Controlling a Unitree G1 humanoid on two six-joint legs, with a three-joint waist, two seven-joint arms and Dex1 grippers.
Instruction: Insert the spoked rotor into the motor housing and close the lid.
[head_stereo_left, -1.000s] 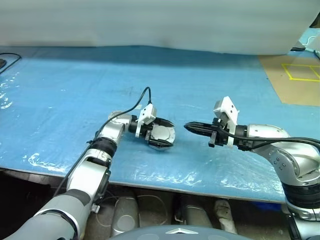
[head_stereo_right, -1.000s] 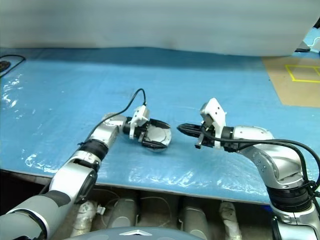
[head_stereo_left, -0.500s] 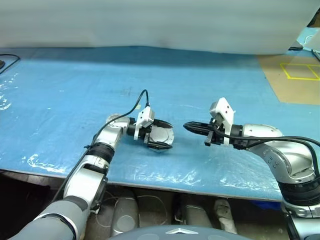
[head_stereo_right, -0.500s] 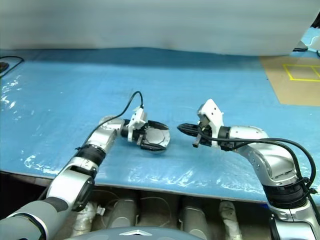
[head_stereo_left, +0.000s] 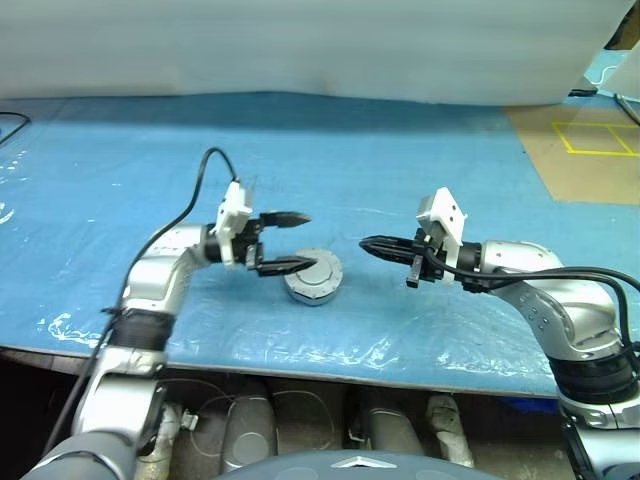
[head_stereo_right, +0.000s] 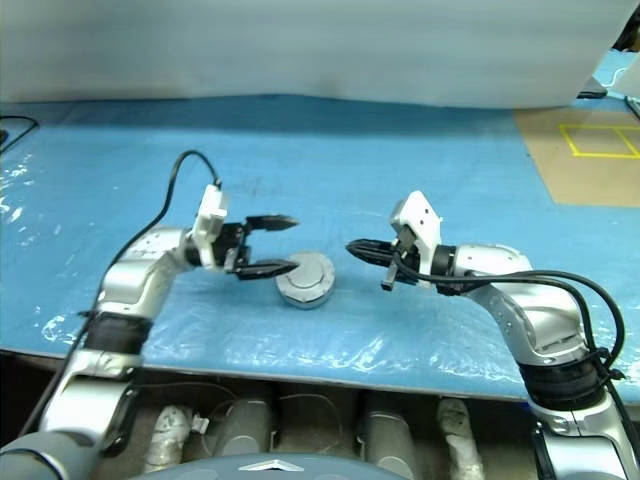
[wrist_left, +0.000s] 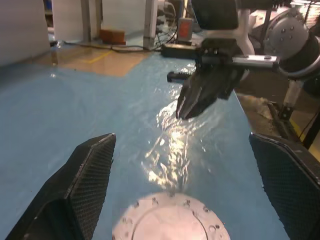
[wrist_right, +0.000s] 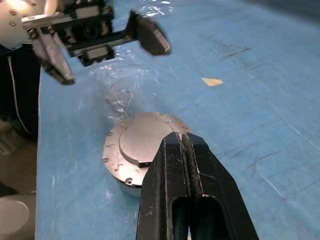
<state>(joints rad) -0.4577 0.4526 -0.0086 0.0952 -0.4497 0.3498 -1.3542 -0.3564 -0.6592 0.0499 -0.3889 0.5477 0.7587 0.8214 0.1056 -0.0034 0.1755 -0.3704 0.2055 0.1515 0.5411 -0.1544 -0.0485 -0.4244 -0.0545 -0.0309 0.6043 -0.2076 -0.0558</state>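
The worktop (head_stereo_left: 420, 160) is covered by a blue sheet with glossy wrinkles near its front edge. A brown area with yellow tape lines (head_stereo_left: 590, 140) is seen on the worktop at its far right.

The left arm is held over the worktop's left centre, with the left gripper (head_stereo_left: 292, 240) pointed towards the right. Its fingers (wrist_left: 82, 185) are spread wide apart and nothing is held between them. The lower fingertip is positioned above the housing's left part.

The right gripper (head_stereo_left: 368, 244) is pointed towards the left, at the housing's right and apart from it. Its fingers (wrist_right: 175, 175) are pressed together and nothing is clamped.

The housing (head_stereo_left: 313, 276) is set on the worktop between the two grippers, with its lid on. The lid is seen as a flat silver disc with small holes around its rim (wrist_right: 142, 150).

A small pale scrap (wrist_right: 212, 81) is seen on the sheet near the housing.
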